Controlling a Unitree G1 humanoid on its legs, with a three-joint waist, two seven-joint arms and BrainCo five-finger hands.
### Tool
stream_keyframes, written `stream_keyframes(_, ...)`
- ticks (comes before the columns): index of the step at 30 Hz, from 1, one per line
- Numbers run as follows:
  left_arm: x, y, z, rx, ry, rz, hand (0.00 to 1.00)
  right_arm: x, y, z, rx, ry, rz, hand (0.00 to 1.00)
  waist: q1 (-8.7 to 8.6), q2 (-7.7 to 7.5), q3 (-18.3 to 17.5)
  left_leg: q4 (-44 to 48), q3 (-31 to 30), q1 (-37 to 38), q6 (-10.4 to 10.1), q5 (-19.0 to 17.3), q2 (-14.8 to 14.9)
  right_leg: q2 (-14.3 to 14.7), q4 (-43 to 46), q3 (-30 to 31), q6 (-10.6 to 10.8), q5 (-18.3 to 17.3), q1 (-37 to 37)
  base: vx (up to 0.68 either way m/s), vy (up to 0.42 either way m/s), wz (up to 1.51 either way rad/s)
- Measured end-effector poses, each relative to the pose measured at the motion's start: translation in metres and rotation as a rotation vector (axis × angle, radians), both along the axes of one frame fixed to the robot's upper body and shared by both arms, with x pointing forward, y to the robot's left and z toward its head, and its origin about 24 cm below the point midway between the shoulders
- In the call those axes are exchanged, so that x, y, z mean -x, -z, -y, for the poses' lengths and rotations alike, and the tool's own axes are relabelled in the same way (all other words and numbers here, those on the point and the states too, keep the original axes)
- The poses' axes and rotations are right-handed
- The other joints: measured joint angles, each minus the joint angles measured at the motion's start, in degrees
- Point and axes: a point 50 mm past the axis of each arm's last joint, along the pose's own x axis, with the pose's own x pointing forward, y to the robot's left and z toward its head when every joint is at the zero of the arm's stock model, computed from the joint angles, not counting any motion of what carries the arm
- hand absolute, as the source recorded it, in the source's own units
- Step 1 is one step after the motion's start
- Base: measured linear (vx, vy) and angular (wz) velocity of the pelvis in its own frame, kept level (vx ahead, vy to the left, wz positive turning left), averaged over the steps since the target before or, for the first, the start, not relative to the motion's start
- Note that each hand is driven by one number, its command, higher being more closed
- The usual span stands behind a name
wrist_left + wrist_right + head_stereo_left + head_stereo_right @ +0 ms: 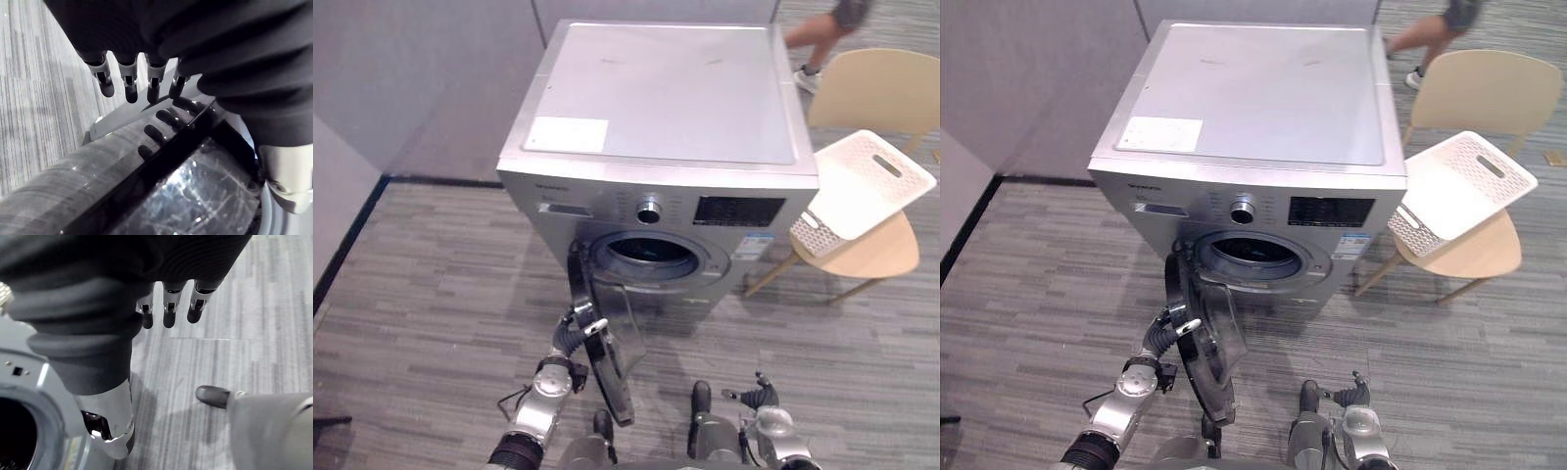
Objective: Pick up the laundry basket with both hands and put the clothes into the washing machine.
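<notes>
Laundry basket on the chair, door open

The white basket leans tilted on the wooden chair, just right of the washing machine, with neither hand on it (I cannot tell whether it holds clothes). The left hand has straight fingers at the door's rim, probably to push the door shut. The right hand hangs low, fingers relaxed and empty.

washing machine labels, too small to read

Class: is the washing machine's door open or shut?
Open: the door stands swung out from the front, the drum opening exposed; the left hand is at its edge.
</notes>
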Motion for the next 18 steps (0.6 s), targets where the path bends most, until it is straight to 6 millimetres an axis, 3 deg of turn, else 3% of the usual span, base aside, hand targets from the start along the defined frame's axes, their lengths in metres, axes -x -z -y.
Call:
stream_keyframes(3,-0.005,0.002,0.001,-0.017,0.010,-0.016,0.00,0.000,-0.002,0.008,0.005,0.039,0.017,0.00,-0.24,0.13,0.0,-0.6,0.0,0.9,-0.5,1.1,0.4,0.2,1.9,-0.1,-0.3,-1.3,0.0,-0.03,-0.067,0.05)
stream_keyframes(7,-0.019,-0.002,0.007,-0.050,0.034,-0.014,0.00,0.020,0.006,0.016,0.010,0.090,-0.035,0.00,-1.00,0.80,0.1,-2.8,0.2,1.5,-0.4,1.9,1.1,0.8,2.8,-0.1,-0.6,-1.9,-0.7,-0.08,-0.040,0.04)
stream_keyframes(11,-0.037,-0.014,0.013,-0.084,0.021,0.020,0.00,0.034,0.012,0.012,-0.012,0.107,-0.067,0.00,-1.96,0.95,0.1,-5.1,5.4,1.1,-0.7,2.2,1.3,1.5,2.4,5.2,0.4,-1.3,-4.0,-0.13,-0.008,-0.37)
stream_keyframes(16,-0.064,-0.041,0.029,-0.107,0.052,0.112,0.00,0.036,0.007,0.006,-0.015,0.113,-0.023,0.00,-2.69,1.05,0.3,-4.0,16.2,-2.0,-0.6,2.1,2.2,2.3,-1.1,12.9,1.4,3.2,-9.3,-0.05,0.013,-0.64)
stream_keyframes(17,-0.071,-0.052,0.040,-0.115,0.105,0.149,0.00,0.033,0.006,0.000,-0.020,0.102,-0.009,0.00,-3.64,0.85,0.4,-2.8,18.3,-2.5,-0.4,1.3,2.3,2.5,-2.3,14.7,1.5,4.2,-10.1,0.01,0.033,-0.92)
stream_keyframes(18,-0.088,-0.076,0.054,-0.104,0.144,0.227,0.00,0.027,0.002,-0.007,-0.029,0.083,0.018,0.00,-4.12,0.02,1.3,-0.3,21.0,-3.1,-0.2,-0.1,2.8,3.0,-2.9,17.3,1.6,5.1,-10.9,0.01,0.027,-1.02)
